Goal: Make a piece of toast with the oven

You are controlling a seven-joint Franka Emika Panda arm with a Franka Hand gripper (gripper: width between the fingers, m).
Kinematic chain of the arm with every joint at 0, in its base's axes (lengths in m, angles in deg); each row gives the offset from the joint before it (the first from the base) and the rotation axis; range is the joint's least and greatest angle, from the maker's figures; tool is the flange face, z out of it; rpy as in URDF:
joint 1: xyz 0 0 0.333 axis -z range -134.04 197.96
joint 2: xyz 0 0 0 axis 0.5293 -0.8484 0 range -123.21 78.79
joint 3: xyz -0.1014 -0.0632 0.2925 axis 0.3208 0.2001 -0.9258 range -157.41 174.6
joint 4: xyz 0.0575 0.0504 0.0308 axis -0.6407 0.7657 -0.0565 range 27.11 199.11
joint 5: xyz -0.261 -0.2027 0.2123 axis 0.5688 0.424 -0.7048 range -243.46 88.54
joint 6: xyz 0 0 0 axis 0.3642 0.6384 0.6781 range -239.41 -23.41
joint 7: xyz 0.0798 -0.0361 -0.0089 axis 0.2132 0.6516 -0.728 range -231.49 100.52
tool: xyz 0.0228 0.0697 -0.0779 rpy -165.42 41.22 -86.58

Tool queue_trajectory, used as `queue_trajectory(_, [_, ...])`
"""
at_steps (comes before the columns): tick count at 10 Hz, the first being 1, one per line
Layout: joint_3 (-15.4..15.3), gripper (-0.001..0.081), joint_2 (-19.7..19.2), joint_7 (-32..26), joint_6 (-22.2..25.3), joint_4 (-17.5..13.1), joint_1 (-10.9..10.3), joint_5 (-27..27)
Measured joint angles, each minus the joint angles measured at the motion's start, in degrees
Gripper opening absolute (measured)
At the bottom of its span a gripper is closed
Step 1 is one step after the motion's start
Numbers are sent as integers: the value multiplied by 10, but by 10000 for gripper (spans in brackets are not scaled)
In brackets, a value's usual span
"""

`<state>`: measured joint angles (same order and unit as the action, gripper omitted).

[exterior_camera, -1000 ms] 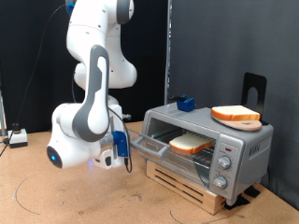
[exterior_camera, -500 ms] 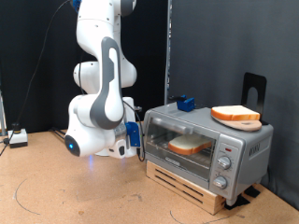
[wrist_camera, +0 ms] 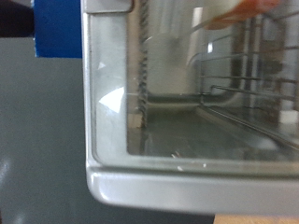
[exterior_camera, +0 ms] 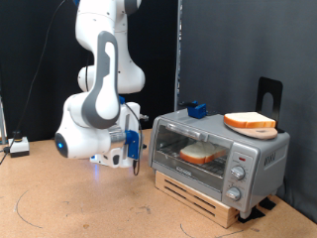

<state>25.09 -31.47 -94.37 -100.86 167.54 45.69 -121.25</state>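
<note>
The oven [exterior_camera: 218,154] stands on the desk [exterior_camera: 59,208] just beside the hand [exterior_camera: 130,149], its glass door shut. Inside, on the wire rack beyond the hand, lies the piece of toast [exterior_camera: 201,153]. The loading step looks done; heating now calls for the round knobs [exterior_camera: 236,177] on the far panel. The hand holds nothing; its fingers are fully spread.

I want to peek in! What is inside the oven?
Through the oven's closed glass door you can see the piece of toast lying on the wire rack. The gripper hangs just outside the door. The oven's back side is hidden.
</note>
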Motion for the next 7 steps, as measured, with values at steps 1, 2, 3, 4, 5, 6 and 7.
queue_trajectory(1, [9, 809, -4, 7, 1, -15, 8, 18])
queue_trajectory(2, [16, 809, -10, 8, 4, -32, 15, 36])
queue_trajectory(3, [18, 809, -24, 8, 14, -47, 22, 46])
queue_trajectory(4, [17, 809, -24, 7, 14, -46, 22, 46])
queue_trajectory(5, [14, 809, -26, -3, 23, -49, 22, 44])
queue_trajectory(6, [3, 809, -36, -18, 47, -66, 21, 44])
queue_trajectory(7, [-13, 809, -52, -19, 66, -91, 19, 44])
